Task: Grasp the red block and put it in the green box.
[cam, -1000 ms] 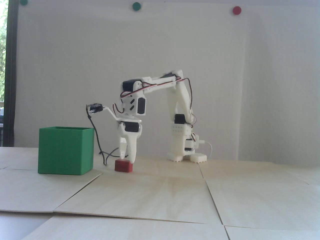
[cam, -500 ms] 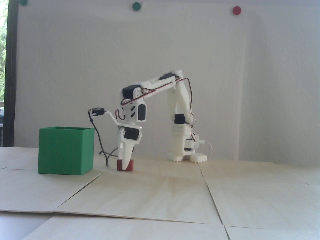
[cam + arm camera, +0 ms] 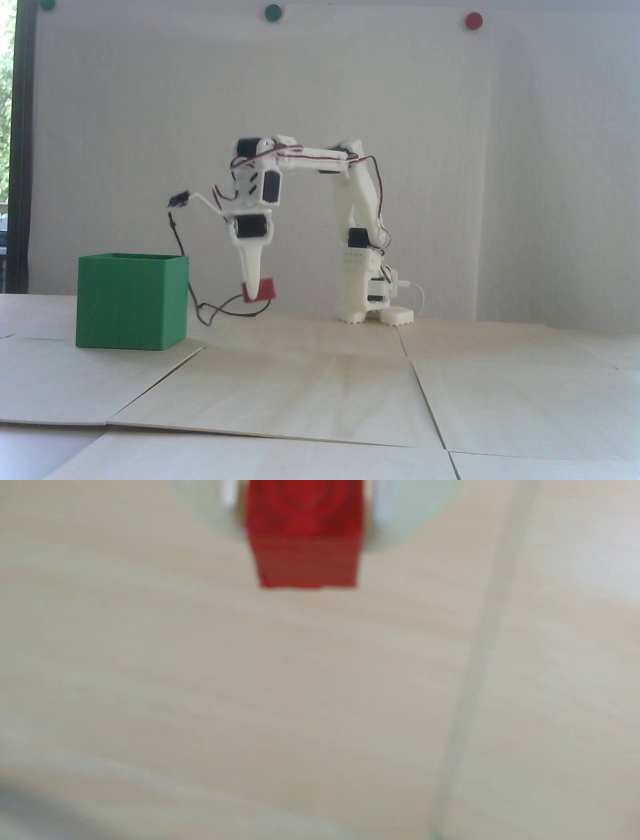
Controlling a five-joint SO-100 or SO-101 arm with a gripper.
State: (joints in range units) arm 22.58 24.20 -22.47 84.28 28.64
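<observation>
The red block (image 3: 264, 289) hangs above the table, tilted, pinched between the white fingers of my gripper (image 3: 253, 296), which is shut on it. It is right of the green box (image 3: 131, 301), below the level of the box's open rim and a short gap away from its right wall. In the wrist view the red block (image 3: 304, 539) fills the top centre, with blurred white fingers (image 3: 391, 511) on either side of it and the pale table beneath. The green box does not show in the wrist view.
A black cable (image 3: 220, 307) droops from the wrist camera mount to the table between the box and the block. The arm's white base (image 3: 365, 300) stands at the back right. Pale wooden panels (image 3: 320, 390) with seams cover the table; coloured dots sit on the wall.
The gripper came down over the red block, shut on it and has lifted it off the table. The forearm has risen and the block now hangs tilted in the air.
</observation>
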